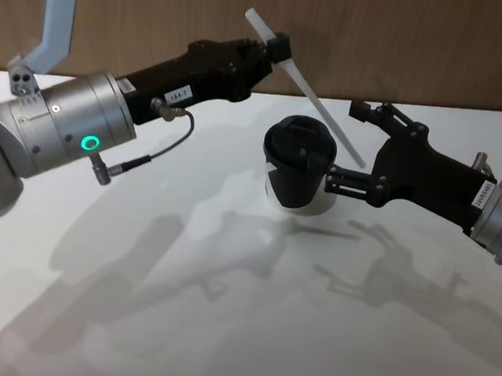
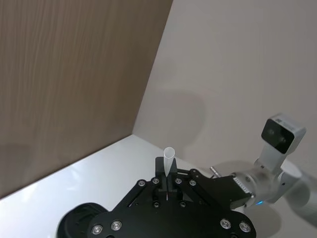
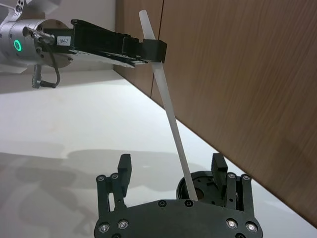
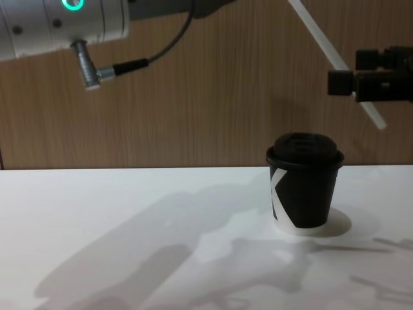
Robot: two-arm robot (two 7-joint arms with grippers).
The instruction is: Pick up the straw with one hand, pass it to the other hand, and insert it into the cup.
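straw (image 4: 319, 38) cropped (chest view), cup (image 3: 205, 182) fully visible

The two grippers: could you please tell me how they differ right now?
The left gripper is shut on the straw near its upper end; the right gripper is open, straddling the straw's lower part without clamping it. The left reaches in from the left of the cup, the right from its right. Both are black and raised in the air.

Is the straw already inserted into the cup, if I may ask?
No: the straw ends in mid-air, its lower tip above and to the right of the cup.
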